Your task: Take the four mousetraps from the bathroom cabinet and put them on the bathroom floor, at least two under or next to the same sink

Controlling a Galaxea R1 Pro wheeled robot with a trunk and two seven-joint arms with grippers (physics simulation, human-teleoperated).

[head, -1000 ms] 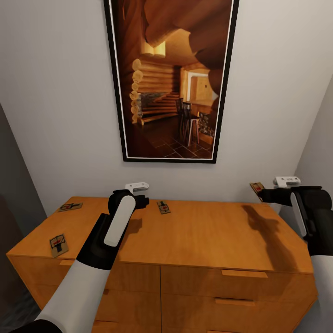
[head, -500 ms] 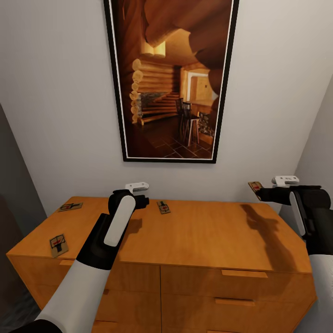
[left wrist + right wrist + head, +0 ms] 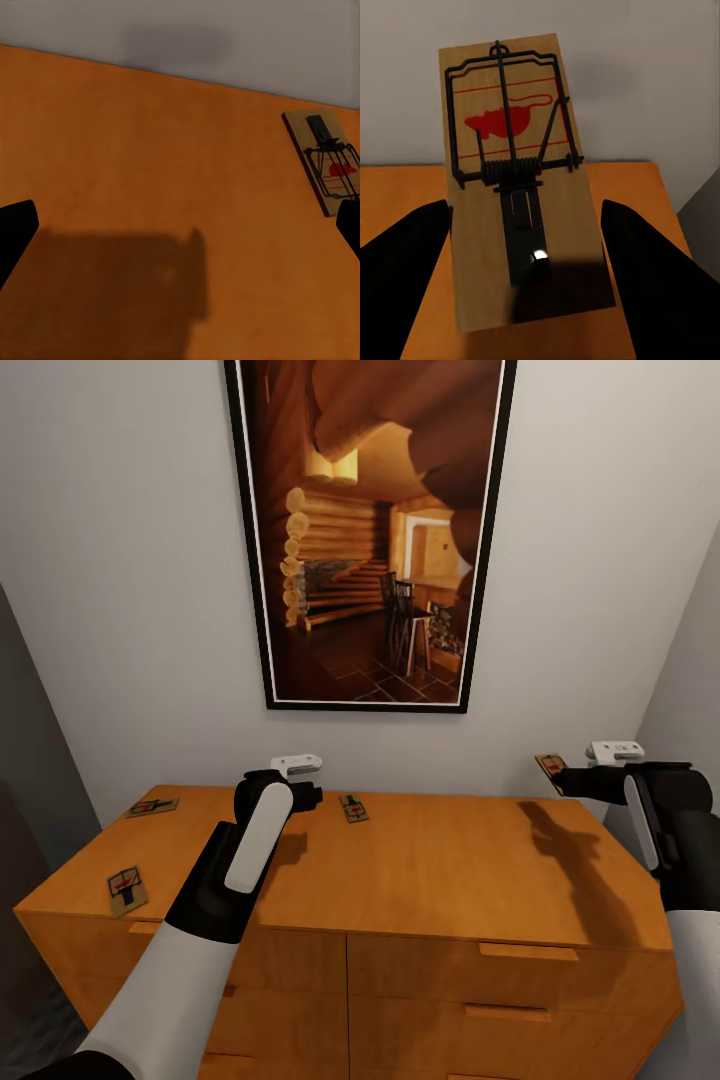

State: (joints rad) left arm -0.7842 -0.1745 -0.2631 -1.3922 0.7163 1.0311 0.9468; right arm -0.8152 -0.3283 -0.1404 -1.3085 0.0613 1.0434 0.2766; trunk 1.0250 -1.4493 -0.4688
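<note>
The orange-brown cabinet [image 3: 440,880] stands against the wall. Three mousetraps lie on its flat top: one at the back left [image 3: 153,806], one at the front left corner [image 3: 127,888] and one at the back middle [image 3: 352,807]. My left gripper [image 3: 312,796] hovers open just left of that middle trap [image 3: 328,160], which lies by one fingertip [image 3: 349,225]. My right gripper [image 3: 563,777] is shut on the fourth mousetrap [image 3: 551,765], lifted above the cabinet's right end; the trap [image 3: 514,187] sits between the dark fingers [image 3: 405,262].
A large framed picture [image 3: 370,530] hangs on the white wall behind the cabinet. A grey wall [image 3: 690,690] closes in on the right and a dark surface [image 3: 30,760] on the left. Drawer fronts with bar handles [image 3: 528,951] face me.
My right gripper, holding its mousetrap, has drifted very slightly up and to the left. The left arm and the three traps on the cabinet have not moved.
</note>
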